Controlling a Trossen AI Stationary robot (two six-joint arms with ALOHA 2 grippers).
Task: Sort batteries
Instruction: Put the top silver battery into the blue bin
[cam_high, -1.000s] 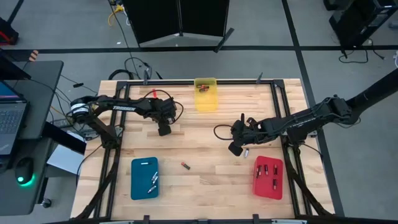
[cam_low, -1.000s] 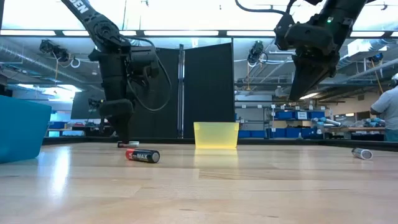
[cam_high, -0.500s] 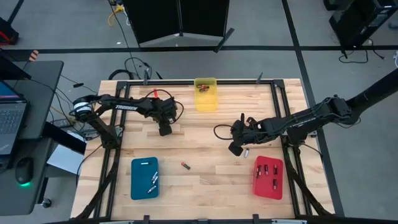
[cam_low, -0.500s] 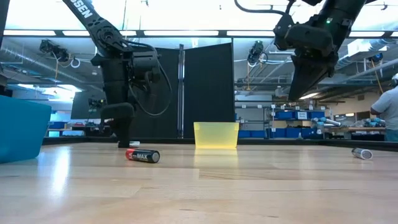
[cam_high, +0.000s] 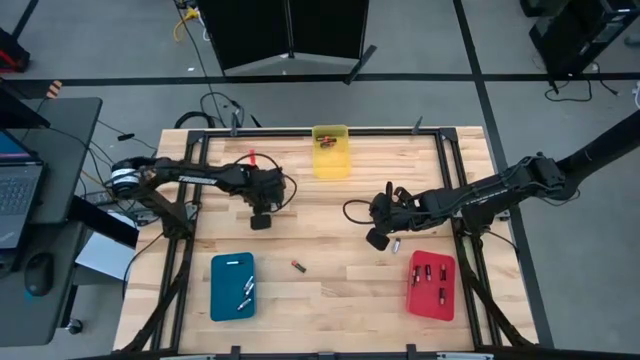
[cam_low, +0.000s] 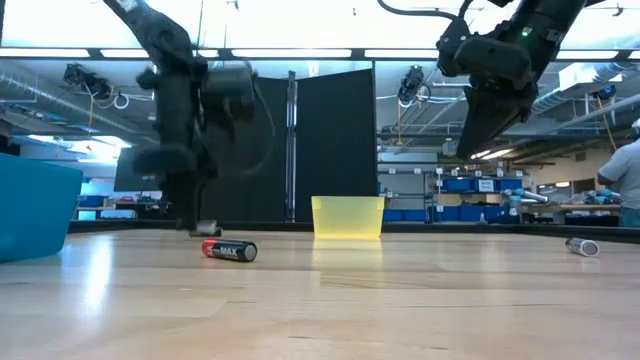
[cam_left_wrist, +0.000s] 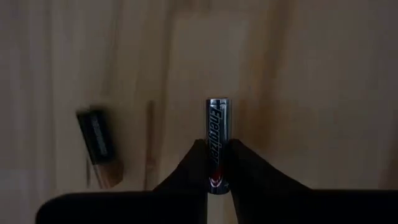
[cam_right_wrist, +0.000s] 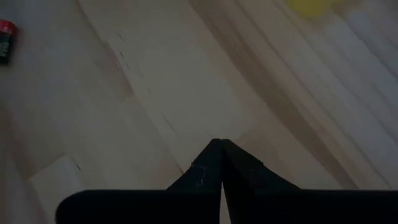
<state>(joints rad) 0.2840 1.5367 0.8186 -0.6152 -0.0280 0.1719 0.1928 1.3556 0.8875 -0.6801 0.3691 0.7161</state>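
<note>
Left gripper (cam_left_wrist: 216, 163): fingers clamped on a silver battery (cam_left_wrist: 218, 142), which sticks out forward past the fingertips, label legible. High view places this gripper (cam_high: 260, 219) over the bare wood, between the yellow bin (cam_high: 331, 152) beyond it and the blue tray (cam_high: 232, 286) on its near side.

Right gripper (cam_right_wrist: 221, 149): fingers pressed together, nothing between them. It hangs above the table (cam_high: 330, 215), just beside a silver cell (cam_high: 395, 243) and up-table from the red tray (cam_high: 431, 285).

Only the left wrist view shows the grip itself; in the low view that arm is a blur. The low and high views both show the dark-and-red cell (cam_low: 229, 250) lying on its side between the two grippers. The high view alone shows cells inside all three containers.
</note>
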